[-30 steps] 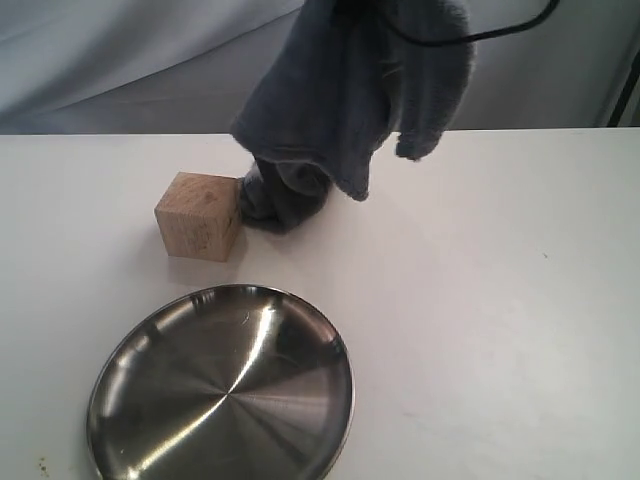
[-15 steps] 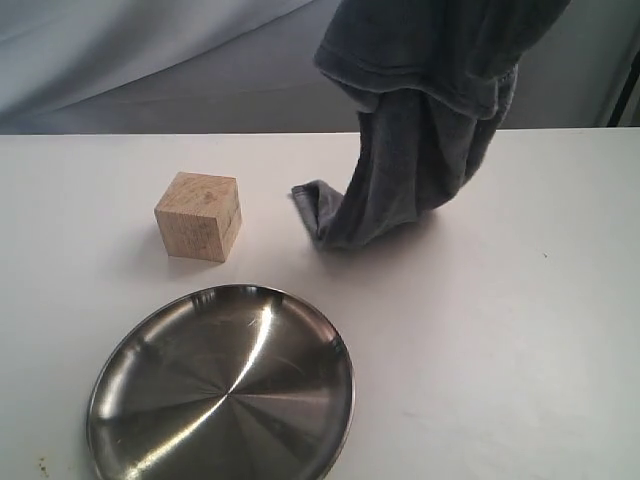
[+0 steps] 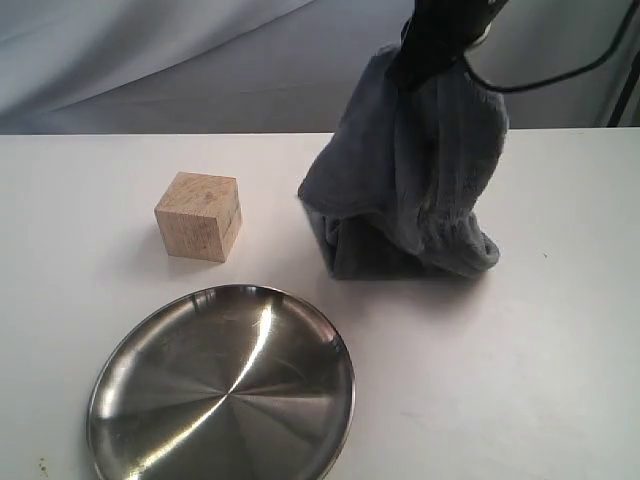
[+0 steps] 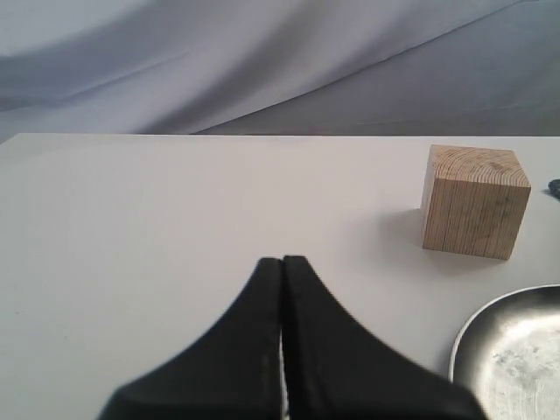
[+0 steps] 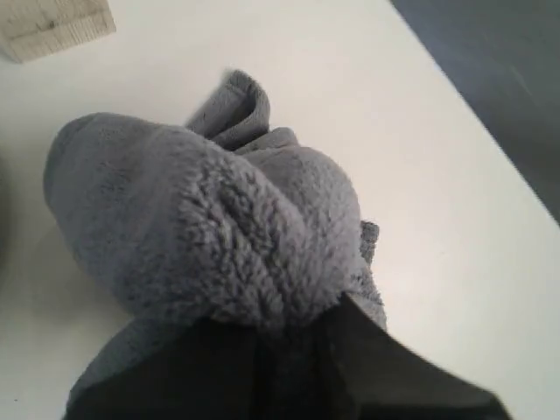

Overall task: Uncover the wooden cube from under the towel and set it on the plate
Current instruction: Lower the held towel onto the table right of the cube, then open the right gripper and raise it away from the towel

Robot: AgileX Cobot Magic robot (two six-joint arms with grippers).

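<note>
Wooden cube [image 3: 198, 216]: uncovered, flat on white counter [image 3: 540, 360], at left of exterior view, just beyond far rim of plate [image 3: 220, 385], near it but not touching. Pale faces, grain lines and a few dark streaks clear in left wrist view [image 4: 474, 201].

Counter: plain matte white, a few tiny specks. Behind it, grey draped cloth backdrop [image 3: 150, 60].

Right arm [image 3: 448, 25]: black, enters from top of exterior view, angled down over counter, cable [image 3: 570, 65] looping off to the right. Right claw [image 5: 284, 319]: clamped on bunched top of towel [image 3: 410, 190], fleece pinched between both fingers, jaws only as far apart as the fabric.

Towel: grey-blue, hanging in thick folds from the claw, lower part heaped on counter, right of cube and well apart from it, off the line between cube and plate.

Left claw [image 4: 282, 271]: fingers pressed together, nothing held, low over bare counter, pointed toward backdrop, cube ahead and off to one side, apart from it.

Plate: round shiny steel, brushed reflections, near-left of counter, bottom edge cut by frame.
</note>
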